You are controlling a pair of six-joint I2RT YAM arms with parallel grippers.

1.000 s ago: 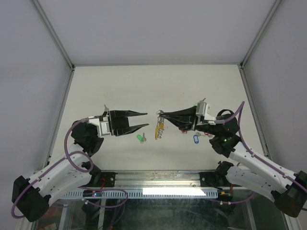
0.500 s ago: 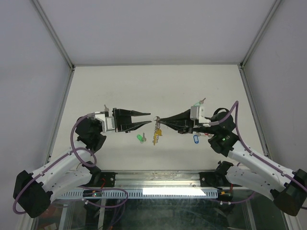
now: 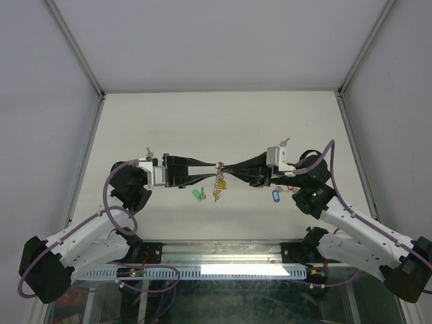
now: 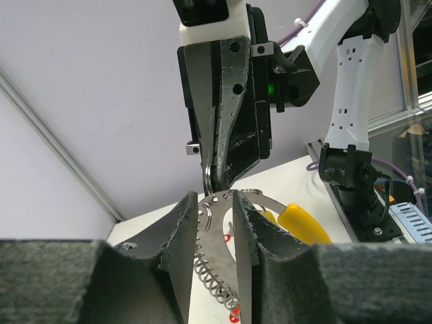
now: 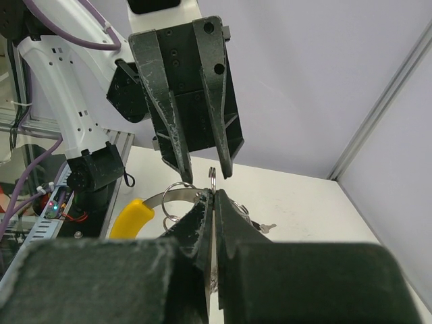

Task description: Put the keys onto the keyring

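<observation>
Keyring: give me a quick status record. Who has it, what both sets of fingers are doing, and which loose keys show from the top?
keyring: hanging between the two grippers, chain and yellow part dangling
right gripper: fingers shut on keyring
left gripper: fingers open, straddling the keyring, not clamped
loose keys: green key and blue key lying on the table

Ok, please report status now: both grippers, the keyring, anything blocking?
Right gripper shut on the keyring. Left gripper open, fingers either side of it. Green-tag key loose on table. Nothing in the way.
</observation>
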